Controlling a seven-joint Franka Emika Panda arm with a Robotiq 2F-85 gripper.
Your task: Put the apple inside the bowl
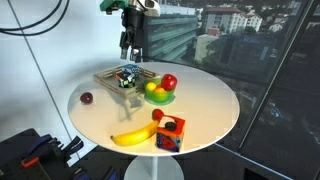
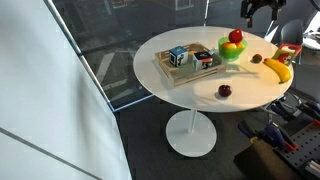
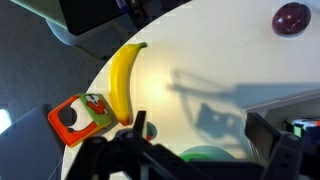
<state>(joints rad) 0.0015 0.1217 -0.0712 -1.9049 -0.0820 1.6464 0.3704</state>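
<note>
Gripper (image 1: 130, 44): seen raised above the round white table (image 1: 205, 105), between the wooden tray (image 1: 118, 80) and the banana. In the wrist view its two dark fingers are spread wide with nothing between them, so it is judged released and empty.

Below, in the wrist view: a sliver of the green bowl (image 3: 205, 154) is caught at the lower edge. The apple is not shown there.

Apple (image 1: 169, 82): found inside the bowl (image 1: 160, 100), resting against yellow-orange fruit (image 1: 153, 90) and standing above the rim. This is confirmed in both exterior views (image 2: 235, 38).

Further out: a banana (image 3: 122, 80) is noted beside a red box (image 3: 80, 115), and a small maroon ball (image 3: 291, 17) lies well apart. Cubes (image 2: 178, 56) are seen on the tray.

Progress: placement is judged done. Only clearing the arm away seems left.
</note>
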